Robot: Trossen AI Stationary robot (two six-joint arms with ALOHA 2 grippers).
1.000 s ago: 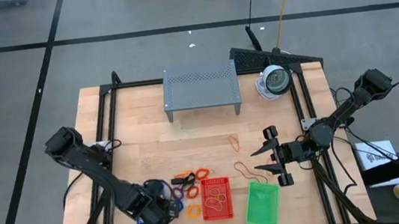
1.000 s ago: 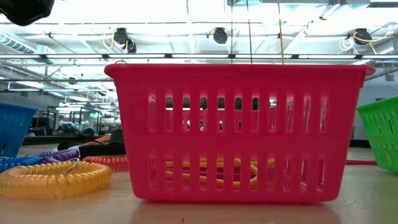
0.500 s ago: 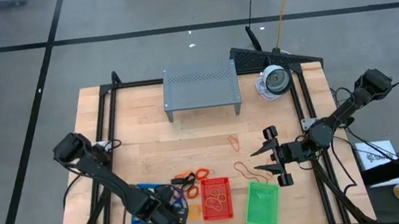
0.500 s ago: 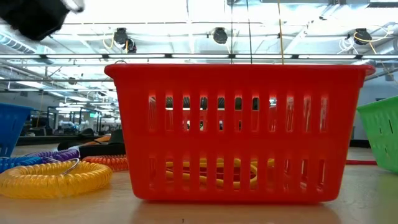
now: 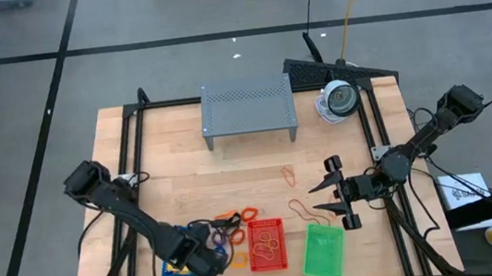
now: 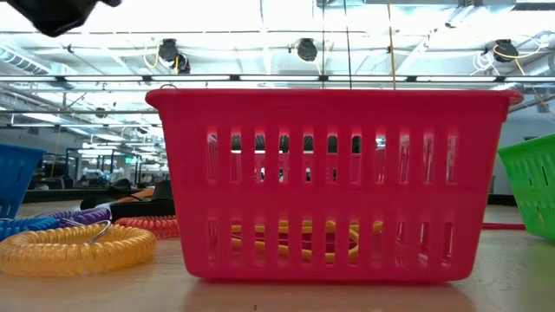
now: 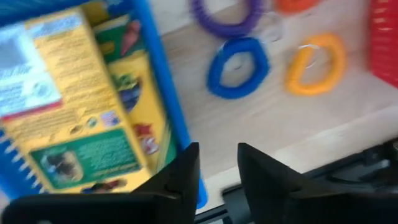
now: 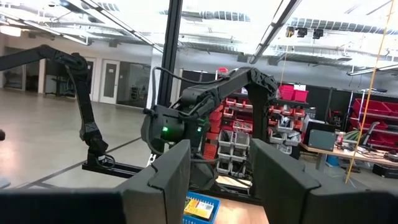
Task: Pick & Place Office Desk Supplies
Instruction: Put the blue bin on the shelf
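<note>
At lower left of the overhead frame, my left gripper (image 5: 207, 265) hangs slackened and empty over the bare table just right of the blue tray (image 5: 175, 269), where I judge a careless retreat could snag the tray rim; my right gripper (image 5: 338, 192) waits open at right.

In the high view, the lower middle of the wooden table (image 5: 176, 178) is crowded: a red plastic mesh tray (image 5: 267, 246) and a green plastic mesh tray (image 5: 324, 250) stand side by side, with coiled orange and purple rings (image 5: 235, 236) just left of them. A grey perforated metal shelf (image 5: 248, 110) blocks the upper centre. Bare wood lies open between shelf and trays.
</note>
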